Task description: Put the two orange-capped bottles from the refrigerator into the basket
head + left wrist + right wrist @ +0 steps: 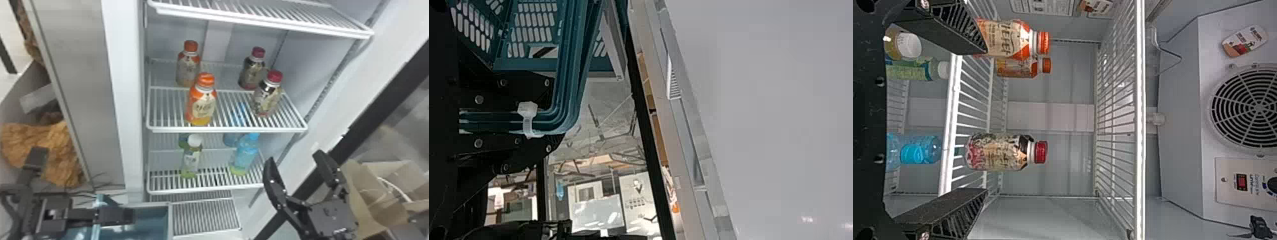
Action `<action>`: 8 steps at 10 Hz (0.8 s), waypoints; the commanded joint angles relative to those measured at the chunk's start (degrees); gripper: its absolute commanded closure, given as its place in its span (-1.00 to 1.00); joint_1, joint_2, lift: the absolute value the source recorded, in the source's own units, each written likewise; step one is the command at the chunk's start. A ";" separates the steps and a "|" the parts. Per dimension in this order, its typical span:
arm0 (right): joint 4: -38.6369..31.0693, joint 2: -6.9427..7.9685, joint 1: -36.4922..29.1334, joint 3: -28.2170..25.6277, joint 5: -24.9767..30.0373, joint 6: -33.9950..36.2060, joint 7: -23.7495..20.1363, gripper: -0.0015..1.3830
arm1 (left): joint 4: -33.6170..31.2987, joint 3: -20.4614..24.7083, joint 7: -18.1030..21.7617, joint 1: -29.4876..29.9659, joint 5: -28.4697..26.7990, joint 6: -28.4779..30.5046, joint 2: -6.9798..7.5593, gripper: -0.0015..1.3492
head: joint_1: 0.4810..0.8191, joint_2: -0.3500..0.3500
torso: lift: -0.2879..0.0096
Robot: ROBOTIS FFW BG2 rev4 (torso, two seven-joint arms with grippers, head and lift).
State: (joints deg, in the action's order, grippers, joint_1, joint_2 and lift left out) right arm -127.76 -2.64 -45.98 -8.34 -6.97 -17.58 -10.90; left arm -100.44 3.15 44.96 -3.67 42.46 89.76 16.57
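Two orange-capped bottles stand upright on the middle shelf's left side, the front one (201,103) near the edge and the other (187,68) behind it. My right gripper (295,156) stands open in front of the fridge, right of and lower than them. In the right wrist view, the right gripper (985,121) has nothing between its fingers; the front orange-capped bottle (1008,40) shows beyond one finger. Low at the left, my left gripper (123,215) is at the teal basket (151,220). In the left wrist view, the left gripper (554,109) is shut on the basket's rim (574,75).
Two red-capped bottles (266,94) stand on the same shelf's right side. Lower down are a white-capped bottle (191,158) and blue bottles (245,154). An upper wire shelf (261,19) spans above, and a paper bag (367,194) sits at the right.
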 commanded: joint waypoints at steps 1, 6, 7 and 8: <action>0.14 0.00 0.00 0.00 0.00 0.00 0.00 -0.93 | -4.54 1.42 -1.10 1.27 -0.30 0.27 -0.13 0.79 | 0.27 -0.79 | 0.67; 0.00 0.00 0.14 0.00 0.00 0.00 0.00 -0.93 | -6.93 3.36 -2.95 2.54 -0.42 0.27 -0.22 0.79 | 0.27 -0.73 | 0.67; 0.00 0.00 0.28 0.00 0.23 0.00 0.00 -0.94 | -6.93 3.36 -3.03 2.68 -0.30 0.27 -0.22 0.79 | 0.27 -0.73 | 0.67; 0.14 -0.18 0.98 0.34 0.68 0.00 0.00 -0.97 | -6.93 3.48 -3.03 2.82 -0.30 0.27 -0.22 0.79 | 0.27 -0.72 | 0.67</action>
State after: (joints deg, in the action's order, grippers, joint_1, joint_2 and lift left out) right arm -127.73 -2.69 -45.30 -8.18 -6.58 -17.58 -10.90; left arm -107.46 6.57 41.92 -0.92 42.14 90.00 16.34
